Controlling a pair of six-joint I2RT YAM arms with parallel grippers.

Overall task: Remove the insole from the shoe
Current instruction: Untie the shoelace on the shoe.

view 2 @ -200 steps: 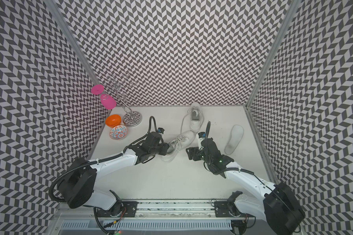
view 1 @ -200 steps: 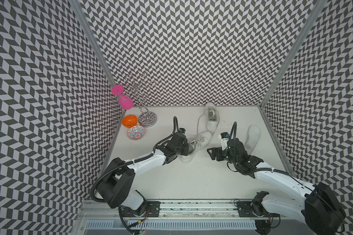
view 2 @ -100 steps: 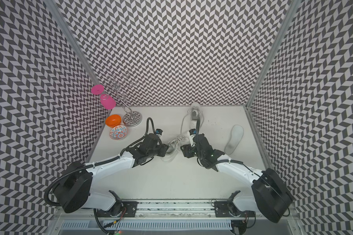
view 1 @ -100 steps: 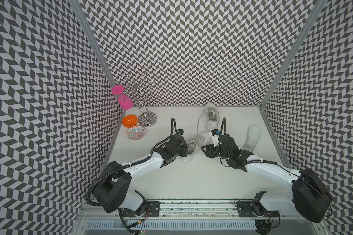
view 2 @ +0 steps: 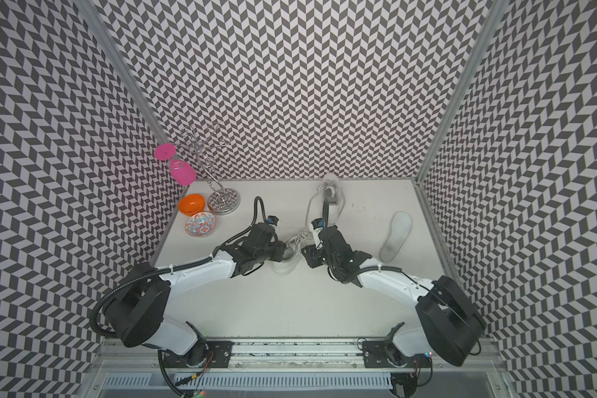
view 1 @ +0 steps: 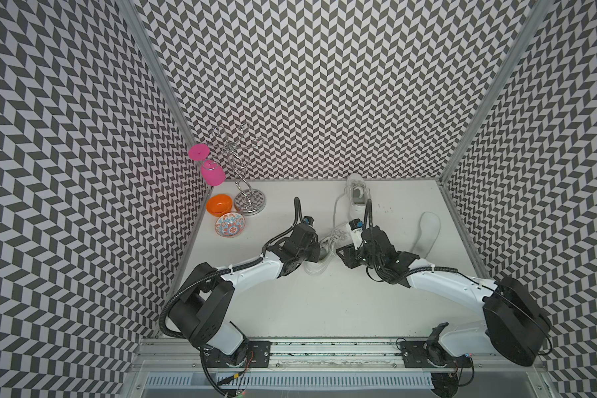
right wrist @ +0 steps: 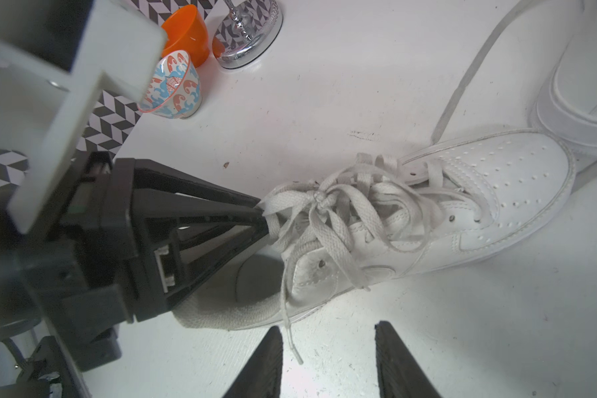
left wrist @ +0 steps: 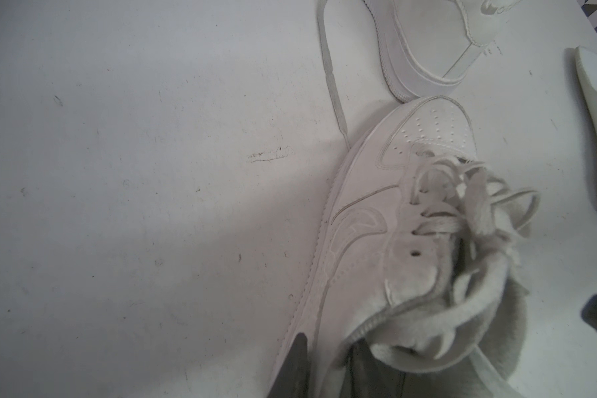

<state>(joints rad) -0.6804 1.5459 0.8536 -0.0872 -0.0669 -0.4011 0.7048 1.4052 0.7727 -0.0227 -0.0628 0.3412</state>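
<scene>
- two white shoes lie on the counter (view 1: 324,310): the shoe (right wrist: 462,213) being worked on sits near the middle, toe toward the back edge, and the second shoe (view 1: 357,196) stands at the back edge, just beyond that toe.
- left hand (right wrist: 264,215) is pinching the shoe's upper by the laces, one finger inside the opening and one outside, likely to pin the shoe down and keep its mouth open.
- insole (right wrist: 255,281) seems to be the grey patch inside the heel opening, so i judge it not yet out.
- right hand (right wrist: 328,325) hangs just beside the heel, fingers spread with nothing between them and a lace end near one, probably placed to reach in for the insole.
- a loose insole (view 1: 428,231) lies by the right edge, well apart.
</scene>
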